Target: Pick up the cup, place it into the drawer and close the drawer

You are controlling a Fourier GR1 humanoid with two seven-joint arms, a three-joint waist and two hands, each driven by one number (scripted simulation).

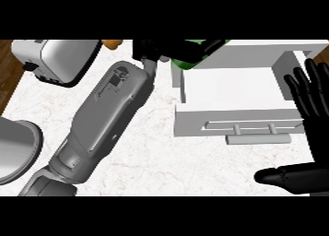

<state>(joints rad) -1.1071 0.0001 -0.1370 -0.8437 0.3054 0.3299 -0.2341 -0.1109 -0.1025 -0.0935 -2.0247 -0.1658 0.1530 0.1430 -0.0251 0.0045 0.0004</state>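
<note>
From the head view, the bench [153,161] is white marble with brown wood floor at its edges. The left hand [168,47] curls around the green cup [192,57] above the open white drawer [235,92]. The right hand [315,99] rests open, fingers straight. A shiny toaster [55,60] sits far left.

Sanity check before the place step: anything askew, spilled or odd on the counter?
Nothing stands out. The drawer is open and level, with nothing in it. The left hand holds the green cup at the drawer's back left corner. The right hand rests open at the right edge. No spills show.
</note>
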